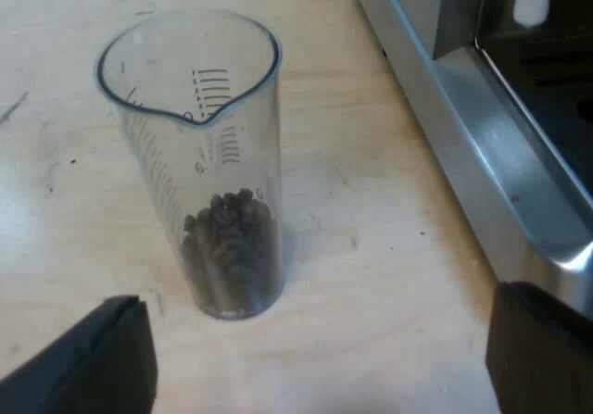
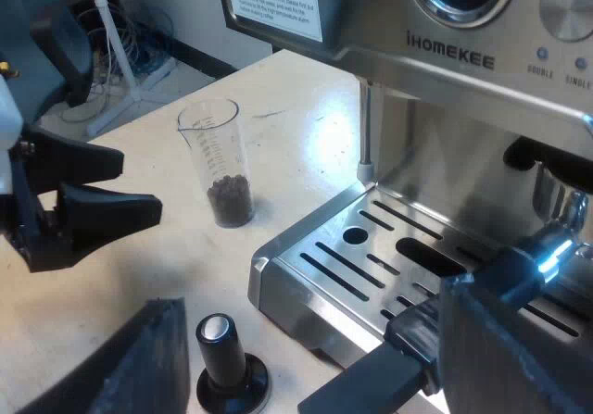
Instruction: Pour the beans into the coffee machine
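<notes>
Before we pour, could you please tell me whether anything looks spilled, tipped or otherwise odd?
Nothing stands out. The measuring glass stands upright on the table, its beans all inside, none spilled around it. The tamper stands upright too.

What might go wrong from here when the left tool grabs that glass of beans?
The measuring glass is tall and narrow; one finger of the open left tool touching first may tip it, spilling beans. The espresso machine stands close, so the lift could clip it.
</notes>
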You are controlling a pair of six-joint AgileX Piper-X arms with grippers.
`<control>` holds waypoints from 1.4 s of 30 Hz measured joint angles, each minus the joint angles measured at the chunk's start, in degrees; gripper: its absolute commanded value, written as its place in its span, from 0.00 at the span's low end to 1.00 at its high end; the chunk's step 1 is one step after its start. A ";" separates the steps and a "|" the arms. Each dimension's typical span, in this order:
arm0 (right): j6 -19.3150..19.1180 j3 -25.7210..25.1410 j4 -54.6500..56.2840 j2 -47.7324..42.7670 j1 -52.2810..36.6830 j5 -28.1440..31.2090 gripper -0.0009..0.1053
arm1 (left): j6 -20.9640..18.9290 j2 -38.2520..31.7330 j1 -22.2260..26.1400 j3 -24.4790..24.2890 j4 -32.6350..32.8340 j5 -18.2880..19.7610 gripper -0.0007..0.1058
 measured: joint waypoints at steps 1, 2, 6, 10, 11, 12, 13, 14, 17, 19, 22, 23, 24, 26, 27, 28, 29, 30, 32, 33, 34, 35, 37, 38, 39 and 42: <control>0.00 0.00 0.00 0.00 0.00 0.00 0.57 | 0.00 1.15 0.00 0.00 -1.65 0.00 0.95; 0.00 0.00 0.00 0.00 0.00 0.00 0.57 | 0.00 1.90 0.00 0.00 -2.83 0.00 0.95; 0.00 0.00 0.00 0.00 0.00 0.00 0.57 | 0.00 4.08 0.00 0.00 -6.16 0.00 0.95; 0.00 0.00 0.00 0.00 0.00 0.00 0.57 | 0.00 7.01 0.00 0.00 -10.78 -0.38 0.95; 0.00 0.00 0.00 0.00 0.00 0.00 0.57 | 0.00 8.00 0.00 0.00 -12.13 -0.85 0.95; 0.00 0.00 0.00 0.00 0.00 0.00 0.57 | 0.00 8.93 0.00 0.00 -13.09 -1.08 0.95; 0.00 0.00 0.00 0.00 0.00 0.00 0.57 | 0.00 9.33 0.00 0.00 -13.35 -1.12 0.95; 0.00 0.00 0.00 0.00 0.00 0.00 0.57 | 0.00 10.70 0.00 0.00 -14.13 -1.23 0.95; 0.00 0.00 0.00 0.00 0.00 0.00 0.57 | 0.00 13.81 0.00 0.00 -17.24 -1.34 0.95; 0.00 0.00 0.00 0.00 0.00 0.00 0.57 | 0.00 15.80 0.00 0.00 -18.94 -1.34 0.95; 0.00 0.00 0.00 0.00 0.00 0.00 0.57 | 0.00 18.37 0.00 0.00 -21.20 -1.34 0.95; 0.00 0.00 0.00 0.00 0.00 0.00 0.57 | 0.00 19.59 0.00 0.00 -22.32 -1.34 0.95; 0.00 0.00 0.00 0.00 0.00 0.00 0.57 | 0.00 20.09 0.00 0.00 -22.79 -1.34 0.95; 0.00 0.00 0.00 0.00 0.00 0.00 0.57 | 0.00 21.94 0.00 -0.05 -24.04 -2.03 0.95; 0.00 0.00 0.00 0.00 0.00 0.00 0.57 | 0.00 22.29 0.00 -0.05 -24.34 -2.12 0.95; 0.00 0.00 0.00 0.00 0.00 0.00 0.57 | 0.00 23.53 0.00 -0.05 -25.35 -2.15 0.95; 0.00 0.00 0.00 0.00 0.00 0.00 0.57 | 0.00 24.38 0.00 -0.23 -25.73 -2.15 0.95; 0.00 0.00 0.00 0.00 0.00 0.00 0.57 | 0.00 24.94 0.00 -0.33 -25.90 -2.25 0.95; 0.00 0.00 -0.28 0.00 0.00 0.00 0.57 | 0.00 26.72 0.00 -0.88 -26.89 -2.20 0.95; 0.00 0.00 -0.43 0.00 0.00 0.00 0.57 | 0.00 27.17 0.00 -1.00 -27.27 -2.20 0.95; 0.00 0.00 -0.69 0.00 0.00 0.00 0.57 | 0.00 27.92 0.00 -1.47 -28.01 -2.20 0.95; 0.00 0.00 -1.00 0.00 0.00 0.00 0.57 | 0.00 28.64 0.00 -1.93 -28.78 -2.20 0.95; 0.00 0.00 -1.42 0.00 0.00 0.00 0.57 | 0.00 29.20 0.00 -2.36 -29.39 -2.20 0.95; 0.00 0.00 -1.56 0.00 0.00 0.00 0.57 | 0.00 29.75 0.00 -2.58 -30.06 -2.20 0.95; 0.00 0.00 -1.73 0.00 0.00 0.00 0.57 | 0.00 30.43 0.00 -2.91 -30.81 -2.20 0.95; 0.00 0.00 -1.98 0.00 0.00 0.00 0.57 | 0.00 32.16 0.00 -4.14 -31.95 -2.20 0.95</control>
